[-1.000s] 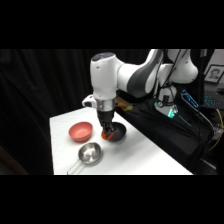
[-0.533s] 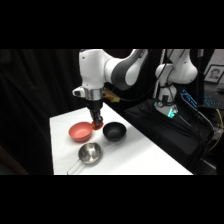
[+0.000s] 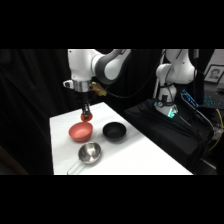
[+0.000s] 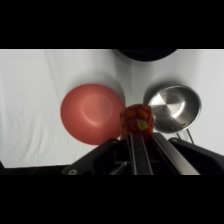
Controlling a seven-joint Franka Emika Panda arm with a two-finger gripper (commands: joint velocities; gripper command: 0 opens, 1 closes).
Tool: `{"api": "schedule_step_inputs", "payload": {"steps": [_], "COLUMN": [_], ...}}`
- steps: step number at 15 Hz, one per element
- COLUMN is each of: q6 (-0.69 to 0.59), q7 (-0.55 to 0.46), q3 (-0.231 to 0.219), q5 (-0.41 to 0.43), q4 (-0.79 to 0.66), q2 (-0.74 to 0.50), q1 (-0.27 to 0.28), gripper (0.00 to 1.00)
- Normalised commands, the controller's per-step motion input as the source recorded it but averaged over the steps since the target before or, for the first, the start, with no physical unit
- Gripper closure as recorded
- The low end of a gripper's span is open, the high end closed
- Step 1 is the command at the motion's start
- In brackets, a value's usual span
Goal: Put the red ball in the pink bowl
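I count three bowls, one ball, one arm. Left to right in the side view: the pink bowl (image 3: pixel 80 132) sits toward the table's left edge, the steel bowl (image 3: pixel 90 152) just in front of it and a bit right, handle pointing forward-left, then the black bowl (image 3: pixel 114 131) beside the pink one, apart from it. All three stand upright on the white table (image 3: pixel 145 160).

My gripper (image 3: pixel 86 116) hangs above the pink bowl's back rim, fingers narrowed onto the red ball (image 3: pixel 87 117); the ball is off the table, held in the air.

In the wrist view, the pink bowl (image 4: pixel 93 120) holds nothing, the red ball (image 4: pixel 136 121) is pinched at the fingertips between it and the steel bowl (image 4: pixel 172 107), which is also hollow and bare. The black bowl (image 4: pixel 145 53) shows only as a rim at the top; I can't see inside from there. From the side it looks bare too.
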Motion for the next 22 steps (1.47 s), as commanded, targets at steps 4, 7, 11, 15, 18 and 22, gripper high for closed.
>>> {"api": "schedule_step_inputs", "payload": {"steps": [4, 7, 11, 15, 18, 22], "q6": [-0.14, -0.15, -0.14, -0.11, -0.05, -0.02], "q7": [-0.2, -0.14, -0.11, -0.08, -0.04, -0.01], "q3": [-0.031, -0.023, -0.006, 0.002, -0.013, -0.013], "q5": [0.173, 0.137, 0.127, 0.135, 0.121, 0.124], "q4": [0.52, 0.49, 0.41, 0.32, 0.28, 0.26], "q2": [0.34, 0.34, 0.29, 0.24, 0.24, 0.23], "q1": [-0.126, -0.09, -0.047, -0.037, -0.034, -0.023], "gripper": [0.98, 0.98, 0.98, 0.98, 0.98, 0.98]}}
